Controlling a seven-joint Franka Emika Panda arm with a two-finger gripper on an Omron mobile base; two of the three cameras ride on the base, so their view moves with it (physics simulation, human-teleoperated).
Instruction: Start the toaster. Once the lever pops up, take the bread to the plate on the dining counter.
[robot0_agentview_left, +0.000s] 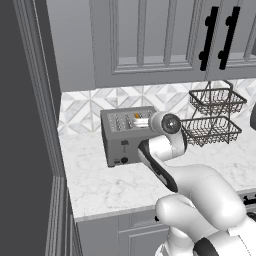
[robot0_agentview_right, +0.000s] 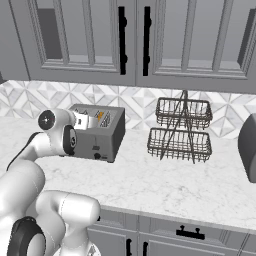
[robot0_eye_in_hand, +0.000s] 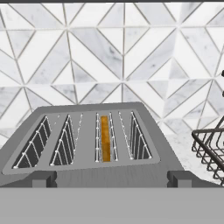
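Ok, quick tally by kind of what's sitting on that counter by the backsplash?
Toaster: 1
Bread slice, down in a toaster slot: 1
Wire basket rack, two tiers: 1
Dark grey appliance, cut off at the picture's edge: 1
Total: 4

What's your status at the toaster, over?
Gripper open, empty, above the toaster. Bread sits in a middle slot. Wire basket rack beside it, apart, not in the way.

A boxy grey four-slot toaster stands upright at the back of the marble table, near its left end. An orange-crusted bread slice sits down in the third slot.
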